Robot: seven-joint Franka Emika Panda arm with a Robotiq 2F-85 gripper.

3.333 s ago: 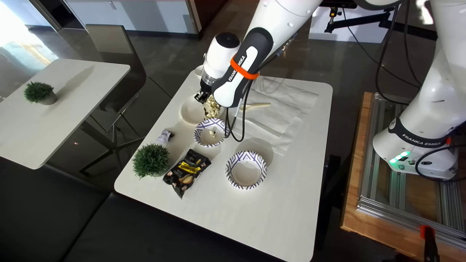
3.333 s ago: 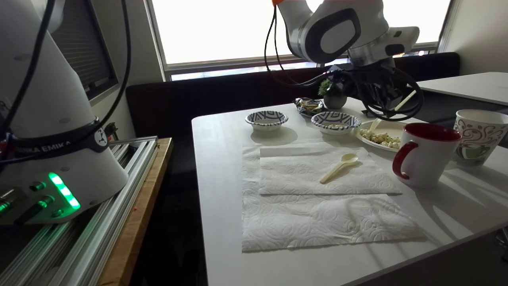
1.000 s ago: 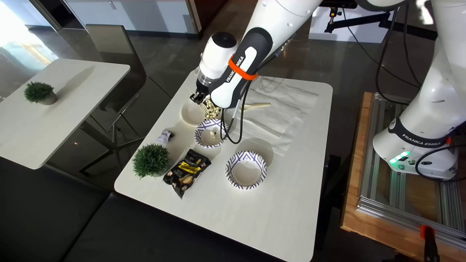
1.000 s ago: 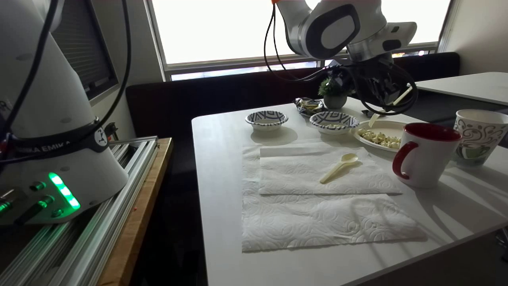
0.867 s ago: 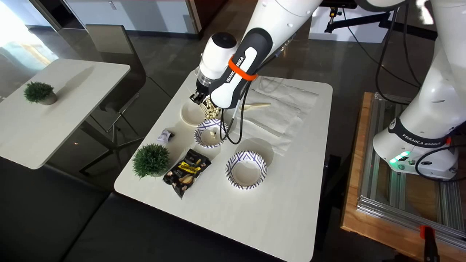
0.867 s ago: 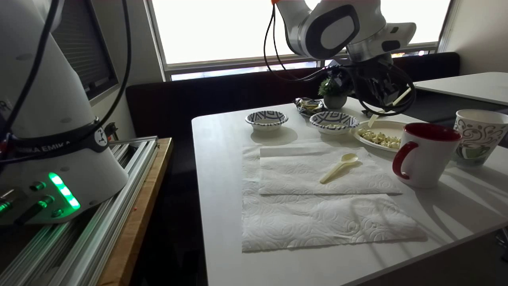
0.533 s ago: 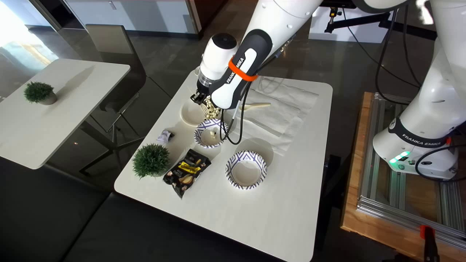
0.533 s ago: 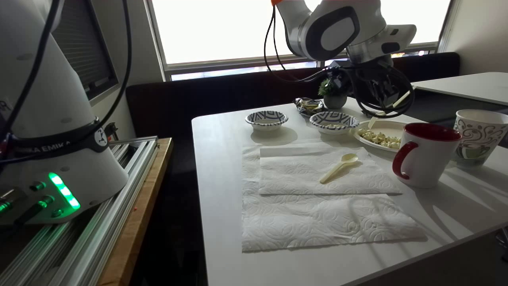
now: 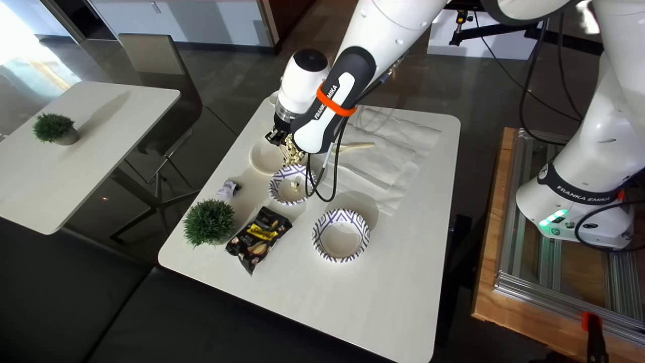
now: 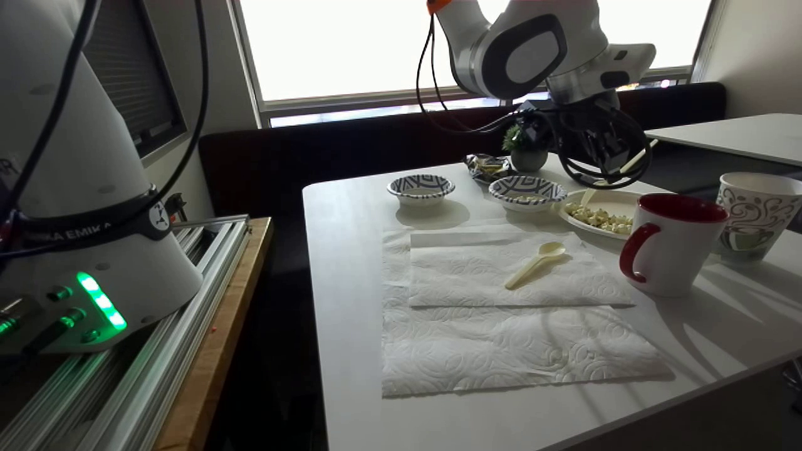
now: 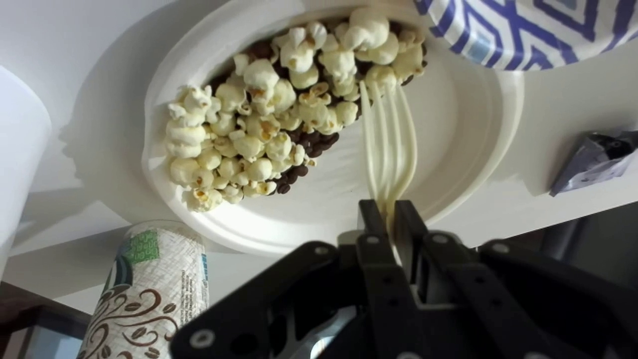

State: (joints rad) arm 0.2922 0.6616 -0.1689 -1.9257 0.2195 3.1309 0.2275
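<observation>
Accordingly, left to right in the wrist view: one paper cup, brown scrollwork, near the plate; one white plate, resting on the table; one heap of popcorn, on the plate's left and upper part, dark brown pieces under it and along its edge; one pale yellow fork, aslant, tines over the plate at the popcorn's right side, contact with popcorn or plate not determinable; one black gripper, clenched on the fork's handle; one blue-and-white bowl, at the plate's upper right edge; one small crumpled wrapper, near the plate's right side; then, left to right in an exterior view: one robot base, green lights lit; one second bowl, of like pattern; one dark snack bag, lying on the table; one potted plant, just beside the bag; one pale spoon, lying on paper towels, well apart from the gripper; one white mug, red inside and at the handle, upright, near the paper cup.
</observation>
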